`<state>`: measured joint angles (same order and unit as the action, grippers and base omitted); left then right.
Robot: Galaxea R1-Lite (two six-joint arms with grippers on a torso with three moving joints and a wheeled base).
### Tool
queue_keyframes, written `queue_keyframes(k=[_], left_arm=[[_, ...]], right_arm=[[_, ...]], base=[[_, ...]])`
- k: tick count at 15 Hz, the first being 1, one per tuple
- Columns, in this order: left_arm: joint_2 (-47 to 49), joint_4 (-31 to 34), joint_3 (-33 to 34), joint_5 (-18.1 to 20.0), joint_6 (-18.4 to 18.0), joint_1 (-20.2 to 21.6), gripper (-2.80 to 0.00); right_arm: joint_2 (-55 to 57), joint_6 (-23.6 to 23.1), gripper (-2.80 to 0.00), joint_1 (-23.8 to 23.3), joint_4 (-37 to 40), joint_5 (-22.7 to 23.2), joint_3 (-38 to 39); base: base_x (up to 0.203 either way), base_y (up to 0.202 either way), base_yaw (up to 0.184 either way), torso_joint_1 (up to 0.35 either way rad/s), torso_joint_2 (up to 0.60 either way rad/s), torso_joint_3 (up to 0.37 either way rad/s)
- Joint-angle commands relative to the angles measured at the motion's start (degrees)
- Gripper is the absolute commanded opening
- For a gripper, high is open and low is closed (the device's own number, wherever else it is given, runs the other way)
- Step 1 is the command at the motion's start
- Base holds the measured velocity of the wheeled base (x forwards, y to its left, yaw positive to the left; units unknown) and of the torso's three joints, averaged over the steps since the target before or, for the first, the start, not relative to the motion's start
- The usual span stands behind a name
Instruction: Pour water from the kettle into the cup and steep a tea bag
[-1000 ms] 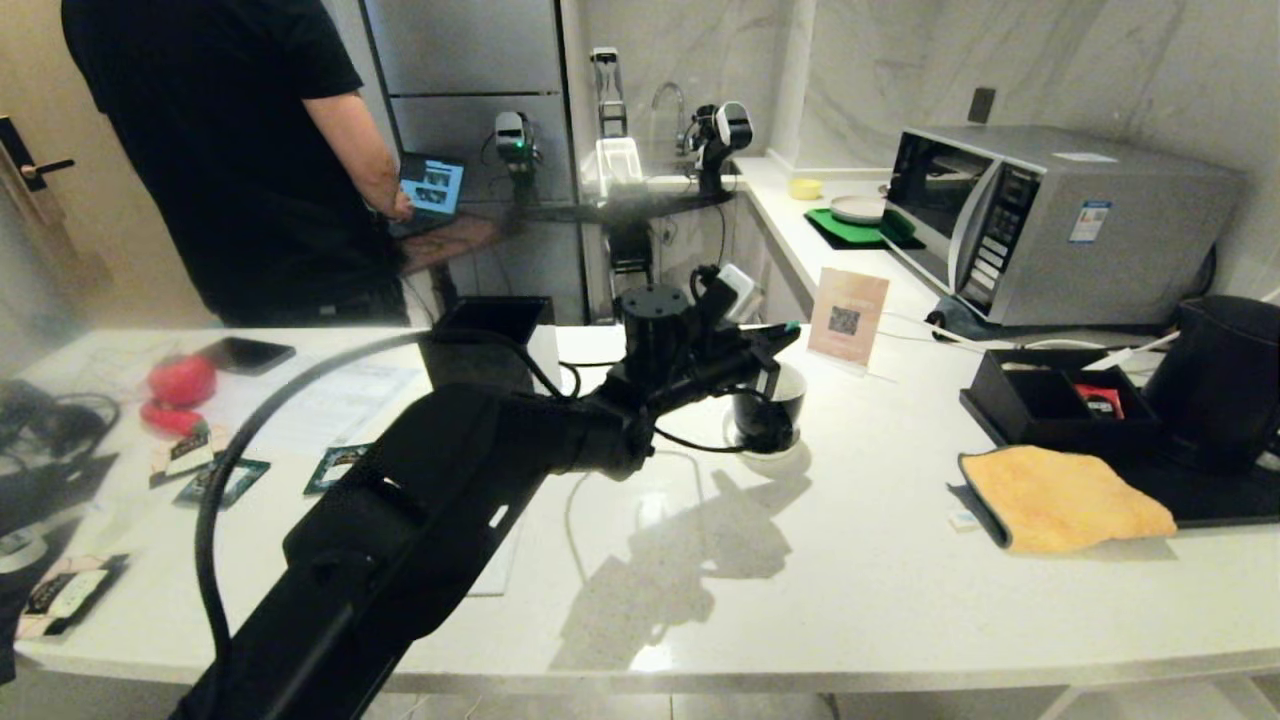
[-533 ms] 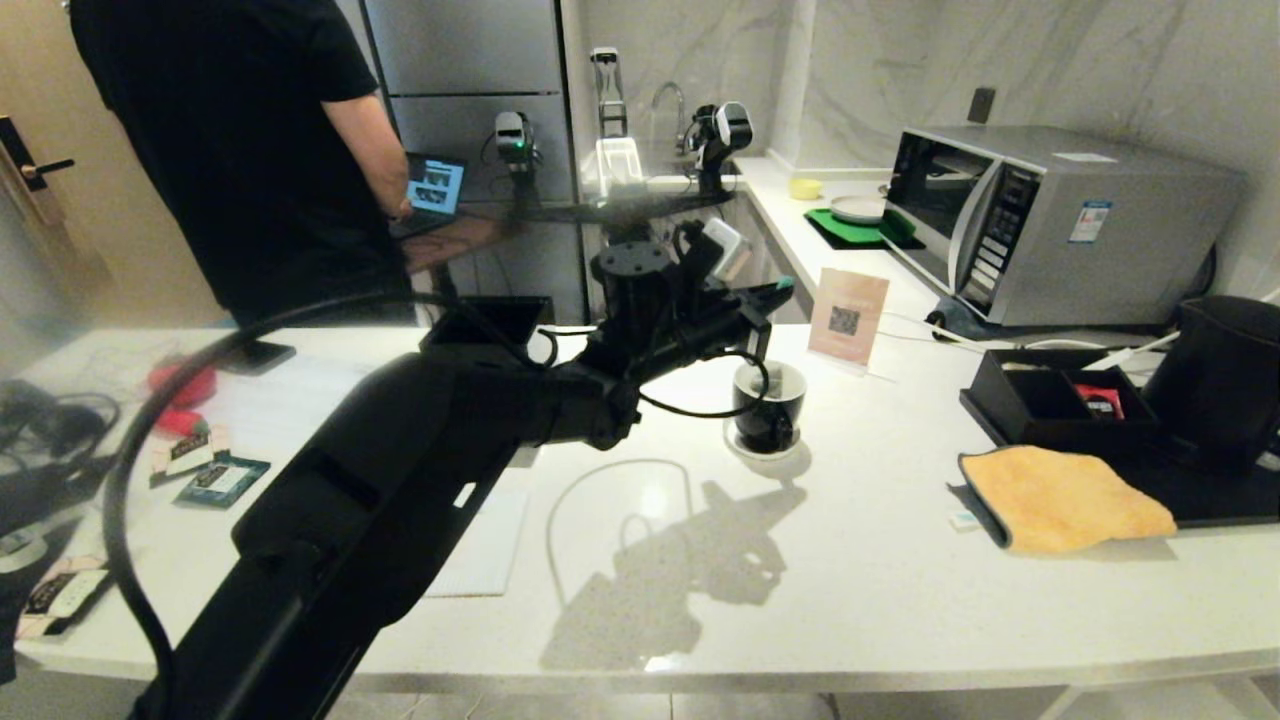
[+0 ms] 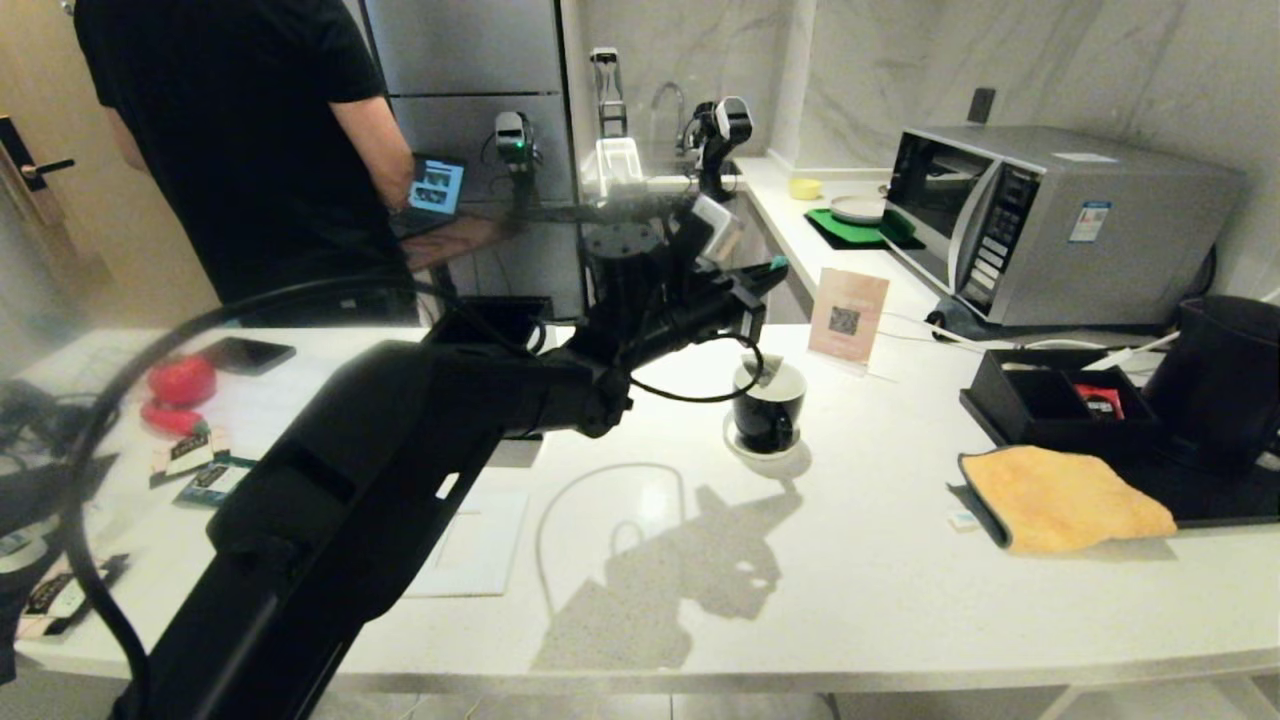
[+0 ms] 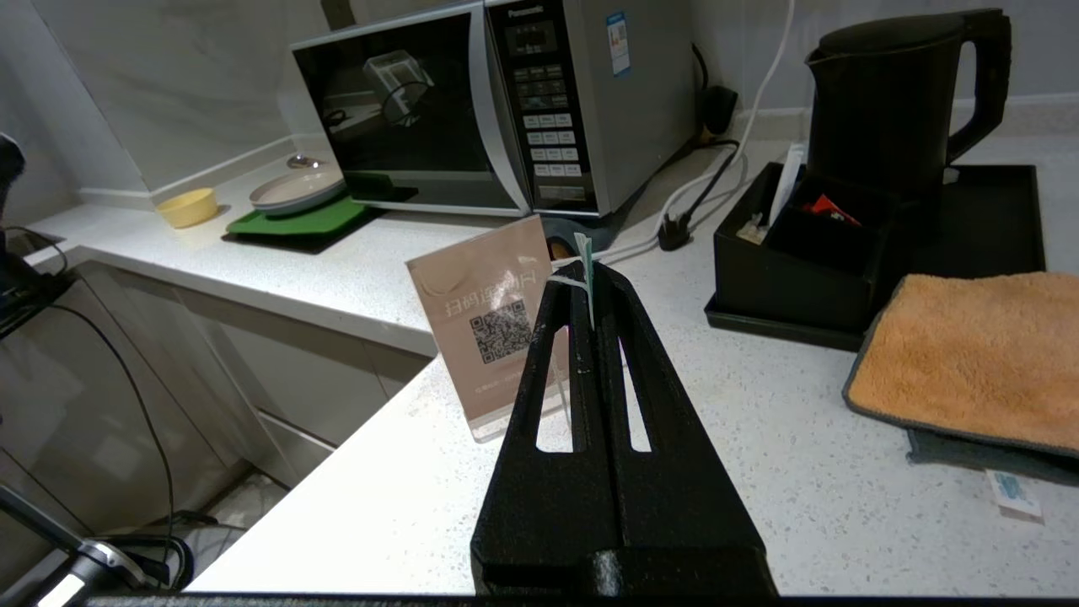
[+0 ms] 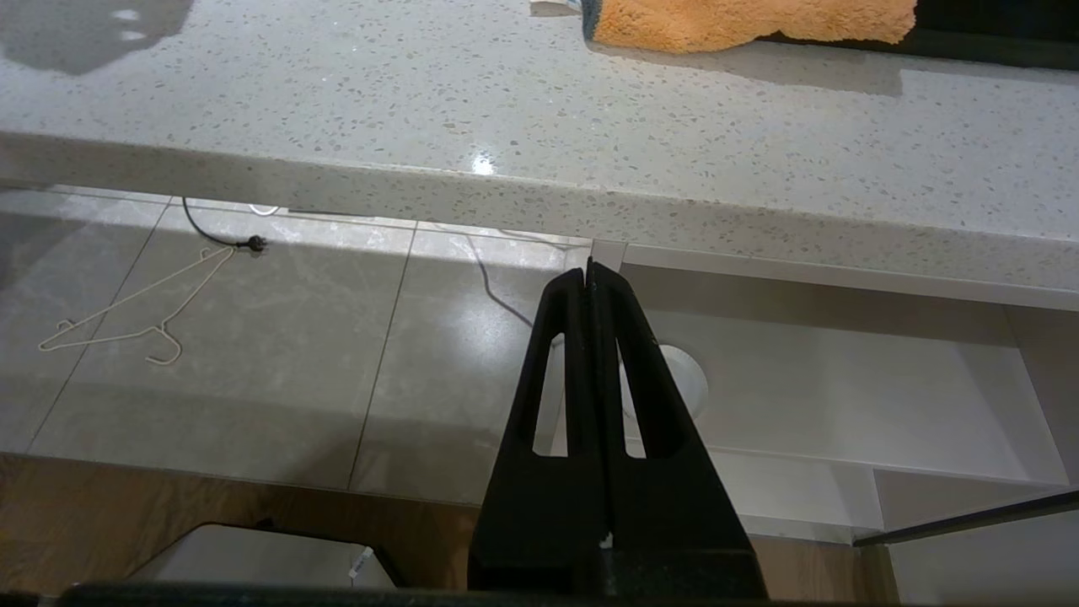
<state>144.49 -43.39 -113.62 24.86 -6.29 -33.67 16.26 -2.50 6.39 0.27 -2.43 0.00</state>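
The cup [image 3: 768,412], black with a white inside, stands on its white saucer [image 3: 745,446] near the middle of the counter [image 3: 820,580]. The kettle [image 3: 1222,380] sits well apart at 3 o'clock from the cup, on a black tray [image 3: 1215,500] at the counter's right end. Between cup and kettle lie a black compartment box [image 3: 1050,400] holding a red packet, and an orange cloth [image 3: 1065,497] draped over the tray's near corner. At 1 o'clock from the cup, just beside it, a small card stand [image 3: 848,315] with a QR code is propped upright; farther back stands a microwave [image 3: 1050,220]. At 9 o'clock, across the counter, are tea packets [image 3: 215,478], a red object [image 3: 182,380] and a phone [image 3: 245,352]. A person in a black shirt [image 3: 240,150] stands behind the counter at 10 o'clock.

The left arm reaches across the counter and hides much of its middle. The left gripper [image 4: 584,271] hovers above the cup at about 11 o'clock, jaws pressed together on a tea-bag tag and its white string [image 4: 566,283]; the tea bag [image 3: 762,368] hangs at the cup's rim. The right gripper [image 5: 587,270] is closed on nothing, parked just beyond the counter's front edge over the floor.
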Motion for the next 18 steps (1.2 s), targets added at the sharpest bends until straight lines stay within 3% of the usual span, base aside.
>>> queue_keyframes(k=[1,18], left_arm=[[1.23,-0.37,0.06,0.19,-0.03,-0.27,-2.80],[7.52,-2.97,0.06,-0.20,-0.91,-2.54,-2.80]], right_arm=[[0.09,-0.05,-2.80,0.03,0.00,0.05,0.00],[0.09,-0.05,-2.80,0.03,0.00,0.04,0.00]], base=[[0.000,0.000,0.000,0.000,0.00,0.000],[0.000,0.000,0.000,0.000,0.00,0.000]])
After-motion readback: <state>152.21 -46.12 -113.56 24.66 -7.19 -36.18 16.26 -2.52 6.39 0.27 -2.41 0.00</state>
